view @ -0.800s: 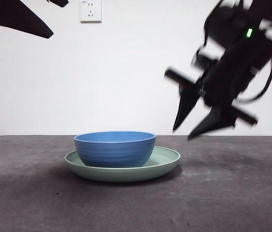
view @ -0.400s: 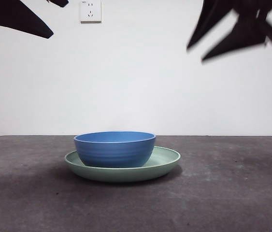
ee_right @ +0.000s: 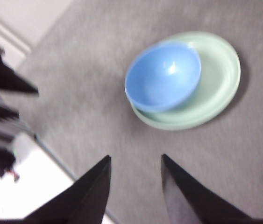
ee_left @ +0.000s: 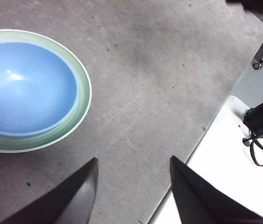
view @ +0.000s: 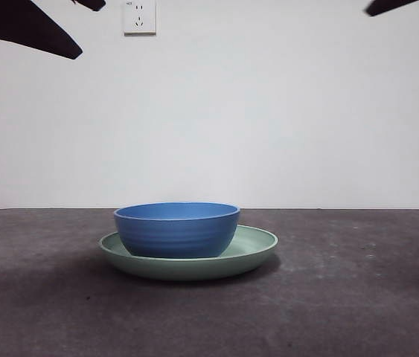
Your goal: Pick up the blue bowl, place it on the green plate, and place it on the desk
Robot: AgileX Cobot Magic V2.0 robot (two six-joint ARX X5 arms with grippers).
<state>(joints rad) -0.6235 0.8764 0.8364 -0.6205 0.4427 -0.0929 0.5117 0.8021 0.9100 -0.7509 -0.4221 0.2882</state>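
Observation:
The blue bowl (view: 176, 229) stands upright in the green plate (view: 257, 245), a little left of the plate's middle, on the desk (view: 358, 297). Both show from above in the left wrist view, bowl (ee_left: 26, 86) and plate (ee_left: 83, 91), and in the blurred right wrist view, bowl (ee_right: 163, 75) and plate (ee_right: 220, 79). My left gripper (ee_left: 133, 182) is open and empty, high above the desk beside the plate. My right gripper (ee_right: 135, 177) is open and empty, high above the desk; in the front view only a black tip (view: 388, 6) shows at the top right.
A wall socket (view: 139, 16) sits high on the white wall. The left arm shows as a black shape (view: 23, 28) at the top left. The desk's edge and a white base with cables (ee_left: 243, 154) lie beyond the plate in the left wrist view.
My right gripper has risen from beside the plate, up and out through the top right of the front view. The bowl and the plate have not moved. The left arm is still.

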